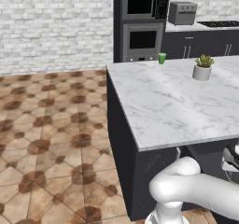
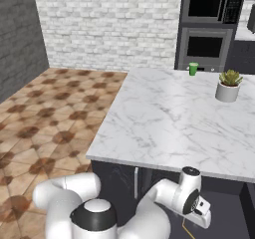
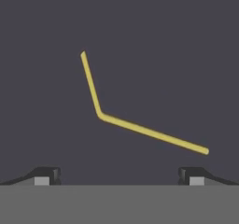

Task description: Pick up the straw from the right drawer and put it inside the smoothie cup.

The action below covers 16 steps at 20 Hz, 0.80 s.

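The gripper [image 3: 119, 176] hangs with jaws spread wide over the dark matte drawer floor [image 3: 177, 55]. Beyond the fingertips lies the thin yellow straw [image 3: 140, 129], bent at an elbow, its long leg running left-right. The green smoothie cup [image 2: 193, 68] stands on the marble counter's [image 2: 164, 128] far edge.

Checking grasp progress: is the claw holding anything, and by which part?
Nothing is held. The claw is open above the bent straw, which lies untouched on the dark drawer floor.

Smoothie cup [image 1: 162, 58] behind potted plant [image 1: 202, 67] on the counter [image 1: 168, 106].
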Motion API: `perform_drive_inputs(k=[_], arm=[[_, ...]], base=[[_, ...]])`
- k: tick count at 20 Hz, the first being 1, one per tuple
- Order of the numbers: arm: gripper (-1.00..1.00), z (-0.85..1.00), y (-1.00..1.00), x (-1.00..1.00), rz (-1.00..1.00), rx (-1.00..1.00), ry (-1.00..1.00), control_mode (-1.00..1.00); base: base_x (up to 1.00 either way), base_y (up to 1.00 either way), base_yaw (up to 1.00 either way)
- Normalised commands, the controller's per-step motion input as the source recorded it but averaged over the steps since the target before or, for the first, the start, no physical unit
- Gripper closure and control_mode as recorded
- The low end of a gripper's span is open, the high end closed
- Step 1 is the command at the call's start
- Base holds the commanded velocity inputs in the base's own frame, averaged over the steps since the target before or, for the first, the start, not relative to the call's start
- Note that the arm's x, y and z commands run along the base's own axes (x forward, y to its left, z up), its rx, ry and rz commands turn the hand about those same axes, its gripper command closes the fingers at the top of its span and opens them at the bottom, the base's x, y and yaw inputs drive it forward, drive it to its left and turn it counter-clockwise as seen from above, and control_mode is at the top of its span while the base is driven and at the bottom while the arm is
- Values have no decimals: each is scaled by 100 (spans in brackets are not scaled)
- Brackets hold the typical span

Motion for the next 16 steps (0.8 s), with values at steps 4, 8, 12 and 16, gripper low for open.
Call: perform_drive_inputs(k=[4, 8, 12, 16], arm=[[-100, -27, 0, 0, 4, 0, 0, -100], [-100, -43, 0, -6, 6, 0, 0, -100], [-100, -38, -11, -1, 10, 0, 0, -100], [-100, -31, -26, 0, 8, 0, 0, -100]], base=[[0, 0, 0], [0, 0, 0], [0, 0, 0], [0, 0, 0]])
